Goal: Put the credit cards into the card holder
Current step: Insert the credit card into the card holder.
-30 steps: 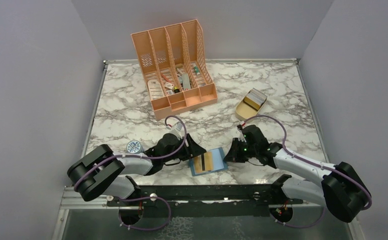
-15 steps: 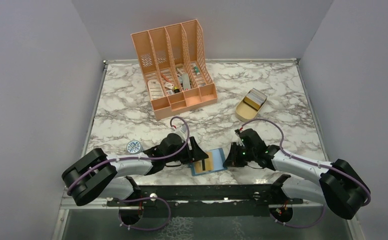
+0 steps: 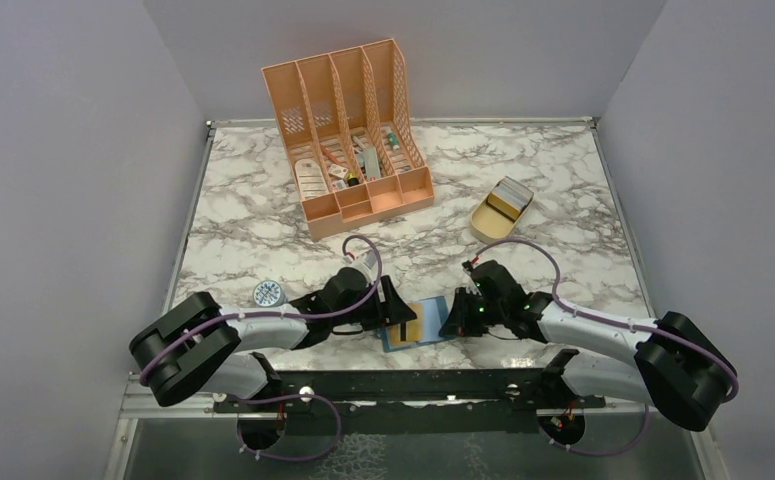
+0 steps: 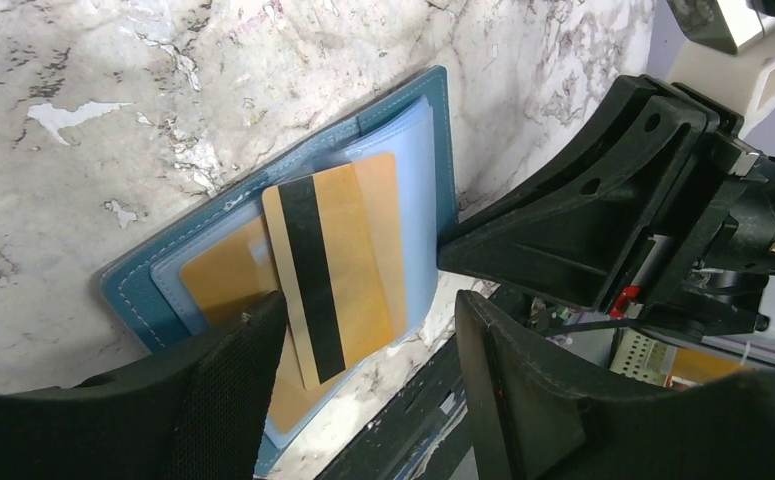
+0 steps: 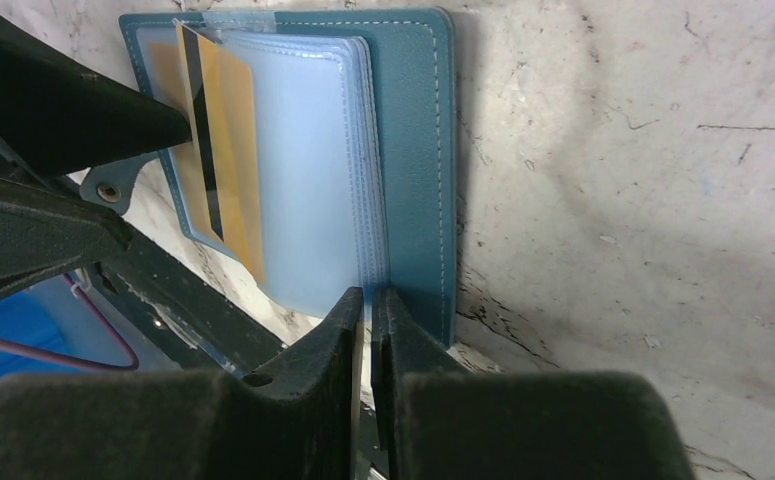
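**A:** What is the left gripper (image 4: 368, 305) doing with the striped card (image 4: 333, 265)?

**B:** It grips nothing. Its jaws stand spread, and the card lies loose between them, askew on the open card holder (image 4: 433, 120). One fingertip (image 4: 263, 305) sits right at the card's edge and the other is apart from it.

**A:** And the right gripper (image 5: 368, 305)?

**B:** It is pinched almost closed on the edge of the holder's clear sleeves (image 5: 303, 170). That pins the holder to the marble table (image 5: 613, 150) just ahead of its own fingers.

**A:** What could go wrong from here?

**B:** The card looks unseated, and whether its far end sits inside a sleeve cannot be told. If the touching fingertip drags as the left arm moves, the card could slide off the slick plastic. The holder lies near the table's front edge, so the card might go over it. The right gripper's pinch may also squeeze the sleeve mouths flat, so a push would buckle the card rather than feed it in. If that pinch slips, the holder could skid away.

**A:** What do the containers hold?

**B:** The holder has a gold card (image 4: 213, 285) showing through the plastic, under the striped one. Well beyond the right gripper, the tan oval tray (image 3: 483, 228) holds something yellow and something grey, too small to name. Well beyond the left gripper, the peach desk organizer (image 3: 348, 150) holds mixed small items. A blue-white disc (image 3: 268, 293) lies loose beside the left arm.
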`<act>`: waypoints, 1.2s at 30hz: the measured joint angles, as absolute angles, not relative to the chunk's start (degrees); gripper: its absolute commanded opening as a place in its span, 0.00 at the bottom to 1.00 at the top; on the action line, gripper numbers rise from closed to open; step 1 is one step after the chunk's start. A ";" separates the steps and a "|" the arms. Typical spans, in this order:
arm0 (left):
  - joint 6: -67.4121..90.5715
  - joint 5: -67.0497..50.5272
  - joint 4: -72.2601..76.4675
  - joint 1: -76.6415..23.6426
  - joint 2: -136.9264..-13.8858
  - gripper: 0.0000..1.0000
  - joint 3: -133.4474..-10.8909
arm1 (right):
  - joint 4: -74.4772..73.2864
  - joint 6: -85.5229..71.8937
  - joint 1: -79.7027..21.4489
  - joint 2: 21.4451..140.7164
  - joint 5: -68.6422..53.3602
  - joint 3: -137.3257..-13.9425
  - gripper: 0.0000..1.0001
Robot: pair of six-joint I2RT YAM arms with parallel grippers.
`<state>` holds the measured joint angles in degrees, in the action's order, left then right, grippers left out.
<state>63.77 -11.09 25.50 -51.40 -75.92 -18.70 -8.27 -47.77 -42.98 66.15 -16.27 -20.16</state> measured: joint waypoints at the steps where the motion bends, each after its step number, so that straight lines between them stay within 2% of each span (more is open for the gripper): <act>1: 63.77 -11.07 25.52 -51.46 -76.01 0.65 -18.74 | -8.12 -47.83 -43.09 66.22 -16.19 -20.16 0.09; 16: 64.58 -9.78 26.06 -53.12 -77.49 0.65 -19.84 | -14.04 -46.74 -43.55 62.30 -8.88 -23.92 0.11; 36: 65.25 -7.01 26.04 -55.37 -78.00 0.65 -20.43 | -11.55 -45.89 -43.55 66.46 -6.70 -23.07 0.10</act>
